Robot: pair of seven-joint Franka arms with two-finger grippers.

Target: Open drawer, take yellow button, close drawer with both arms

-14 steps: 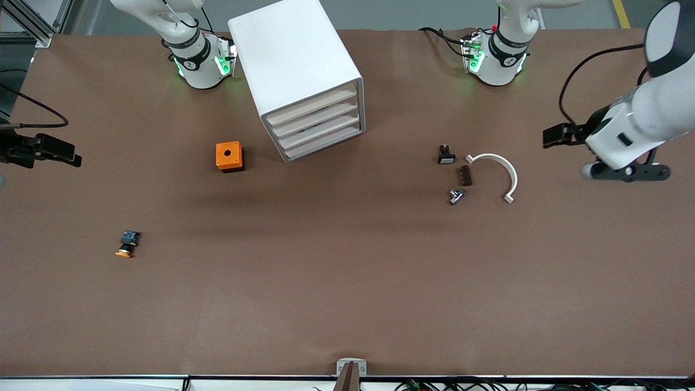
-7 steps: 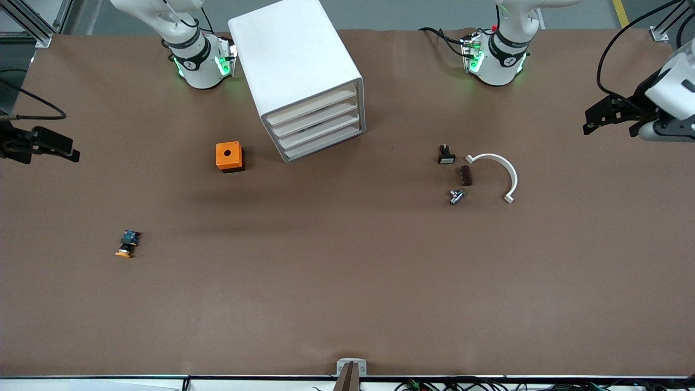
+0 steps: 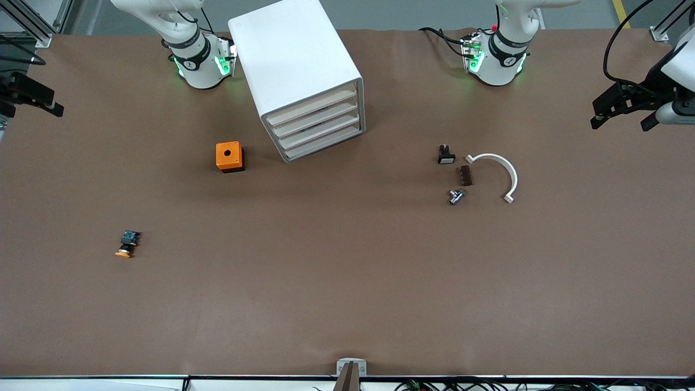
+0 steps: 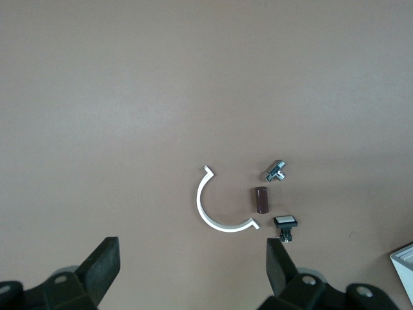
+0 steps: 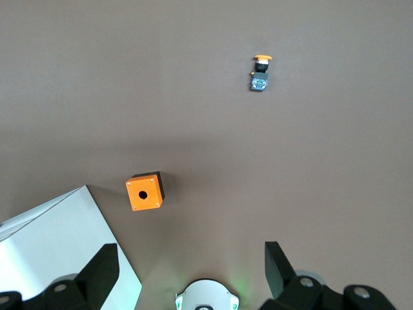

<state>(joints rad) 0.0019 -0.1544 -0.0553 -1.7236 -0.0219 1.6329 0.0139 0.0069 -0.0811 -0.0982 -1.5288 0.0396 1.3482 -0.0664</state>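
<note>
Right hand [image 3: 32,98] released, up over the tabletop [image 3: 347,282] edge at the right arm's end. Button [image 3: 126,244] lies on the open tabletop — not in a drawer — orange cap toward the front camera; likely the right arm's pick. Orange cube [image 3: 229,156] sits beside the cabinet [image 3: 296,70]; top drawer [image 3: 312,106] shut. Clutter near the white arc [image 3: 502,171]. Left hand [image 3: 624,108] released, waiting — nothing blocks.

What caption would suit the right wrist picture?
Open right gripper high over the table: button, orange cube and a corner of the cabinet below.
</note>
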